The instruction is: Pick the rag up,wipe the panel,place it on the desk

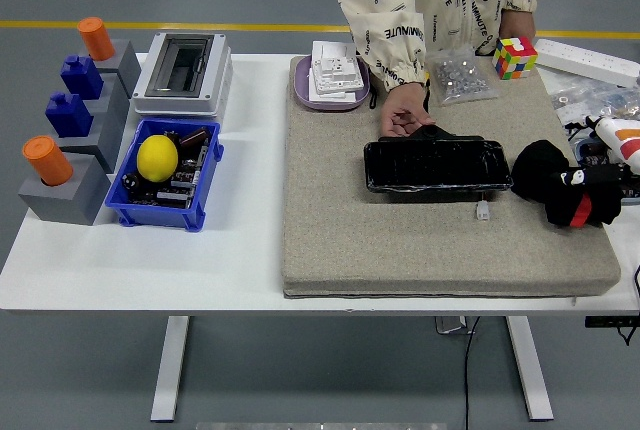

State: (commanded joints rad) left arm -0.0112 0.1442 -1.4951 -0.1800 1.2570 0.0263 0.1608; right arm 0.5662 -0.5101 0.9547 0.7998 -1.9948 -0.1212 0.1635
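Entering from the right edge, our right hand (585, 198) holds its open black fingers (572, 178) over the black rag (538, 172), which lies on the grey mat (400, 240) just right of the black panel (436, 166); a person's hand (404, 115) steadies the panel's far edge.

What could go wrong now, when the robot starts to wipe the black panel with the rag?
1. A person's hand rests at the far edge of the black panel; a wiping stroke might brush it.
2. A small white connector lies on the mat just in front of the panel; the rag might drag it along.
3. The right hand may grip only the rag's right end, so the bunched cloth may slip loose.
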